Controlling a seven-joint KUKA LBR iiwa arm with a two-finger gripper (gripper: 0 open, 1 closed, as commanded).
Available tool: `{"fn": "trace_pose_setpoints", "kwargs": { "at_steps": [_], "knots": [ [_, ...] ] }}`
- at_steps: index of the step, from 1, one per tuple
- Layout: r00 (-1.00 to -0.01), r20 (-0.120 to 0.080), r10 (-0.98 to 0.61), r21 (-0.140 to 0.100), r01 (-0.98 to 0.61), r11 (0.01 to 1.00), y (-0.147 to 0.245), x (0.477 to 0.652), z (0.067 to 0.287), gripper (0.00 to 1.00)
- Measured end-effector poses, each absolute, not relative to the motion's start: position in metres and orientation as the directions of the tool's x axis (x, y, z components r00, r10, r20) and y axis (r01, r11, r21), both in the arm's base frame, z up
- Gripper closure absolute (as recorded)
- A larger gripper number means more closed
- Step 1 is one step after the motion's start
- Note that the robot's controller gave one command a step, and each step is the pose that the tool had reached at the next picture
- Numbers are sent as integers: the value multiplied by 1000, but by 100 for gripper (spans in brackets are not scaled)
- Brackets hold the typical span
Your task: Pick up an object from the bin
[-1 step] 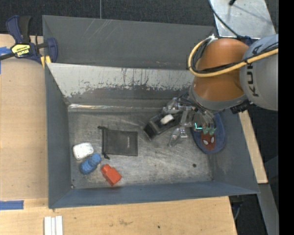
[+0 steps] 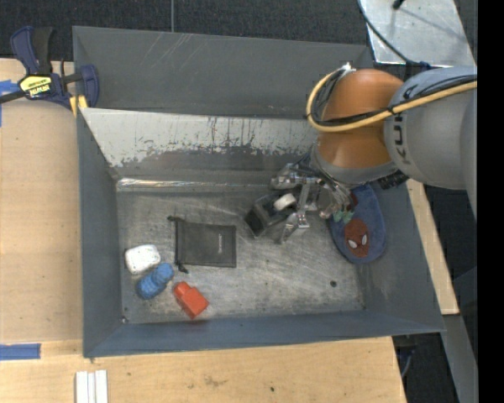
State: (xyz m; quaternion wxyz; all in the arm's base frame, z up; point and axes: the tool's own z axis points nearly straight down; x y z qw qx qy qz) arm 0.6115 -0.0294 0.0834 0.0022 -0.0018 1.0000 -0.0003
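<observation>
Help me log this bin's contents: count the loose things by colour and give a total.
Black: 2, the flat pouch and the small block to its right
Blue: 2, the small lump and the slipper with a red face
White: 1, the rounded piece
Red: 1, the small chunk
Total: 6

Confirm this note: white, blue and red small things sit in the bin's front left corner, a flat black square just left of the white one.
Wrong side: the camera view shows the flat black square right of the white thing, not left. White thing, blue thing and red thing do sit in the bin's front left corner.
</observation>
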Motion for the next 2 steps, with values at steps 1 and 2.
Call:
{"fn": "trace_pose_setpoints", "kwargs": {
  "at_steps": [1,2],
  "knots": [
    [-1000,-9,-5,-1,-5,1000,-29,613,83,100],
    [-984,-5,-176,-3,-176,984,-50,615,250,100]
  ]
}}
